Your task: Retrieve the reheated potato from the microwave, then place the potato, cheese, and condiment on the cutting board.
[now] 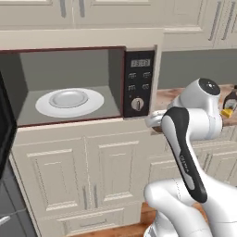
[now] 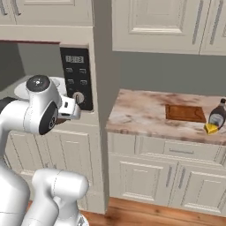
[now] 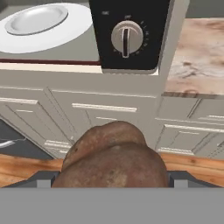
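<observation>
In the hand view the potato (image 3: 114, 157) filled the lower centre of the frame, held between the widely spread jaws of the gripper (image 3: 113, 177), below the microwave (image 3: 127, 35) knob. An empty white plate (image 1: 69, 102) sat at centre left inside the open microwave. At far right, the cutting board (image 2: 185, 113) lay beside the condiment (image 2: 217, 114) and cheese (image 2: 211, 128).

The arm (image 1: 194, 152) is glossy white all over, chunky rounded shells with black padding along one link and dark round caps on the joints. There's faint grey lettering on the black strip, too small to read.
</observation>
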{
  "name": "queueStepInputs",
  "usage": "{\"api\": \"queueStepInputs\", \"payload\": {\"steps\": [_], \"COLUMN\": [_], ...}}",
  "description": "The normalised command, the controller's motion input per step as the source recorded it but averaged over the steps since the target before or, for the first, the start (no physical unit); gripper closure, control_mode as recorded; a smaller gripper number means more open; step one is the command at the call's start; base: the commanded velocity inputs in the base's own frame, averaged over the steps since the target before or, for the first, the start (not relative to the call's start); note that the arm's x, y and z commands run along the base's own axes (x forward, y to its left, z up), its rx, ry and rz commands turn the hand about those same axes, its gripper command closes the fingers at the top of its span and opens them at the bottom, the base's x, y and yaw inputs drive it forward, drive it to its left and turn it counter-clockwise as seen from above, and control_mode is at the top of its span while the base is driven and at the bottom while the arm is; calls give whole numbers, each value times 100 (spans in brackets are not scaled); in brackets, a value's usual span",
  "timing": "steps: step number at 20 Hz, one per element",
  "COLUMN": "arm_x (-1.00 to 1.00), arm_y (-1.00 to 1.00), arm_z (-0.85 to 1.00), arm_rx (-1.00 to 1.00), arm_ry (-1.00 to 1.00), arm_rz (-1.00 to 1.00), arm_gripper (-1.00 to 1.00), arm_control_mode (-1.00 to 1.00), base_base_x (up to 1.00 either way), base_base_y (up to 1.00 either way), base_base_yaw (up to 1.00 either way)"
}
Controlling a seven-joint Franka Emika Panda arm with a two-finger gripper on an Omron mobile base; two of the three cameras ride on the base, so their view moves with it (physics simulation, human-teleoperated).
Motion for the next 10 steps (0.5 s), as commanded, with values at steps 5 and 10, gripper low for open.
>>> {"api": "queueStepInputs", "payload": {"steps": [5, 10], "arm_x": [0, 0], "arm_y": [0, 0], "arm_z": [0, 0], "arm_rx": [0, 0], "arm_ry": [0, 0], "arm_rz": [0, 0], "arm_gripper": [100, 100], "arm_control_mode": [100, 100], "base_base_x": [27, 31], "base_base_y": [-76, -75], "base_base_yaw": [0, 0]}}
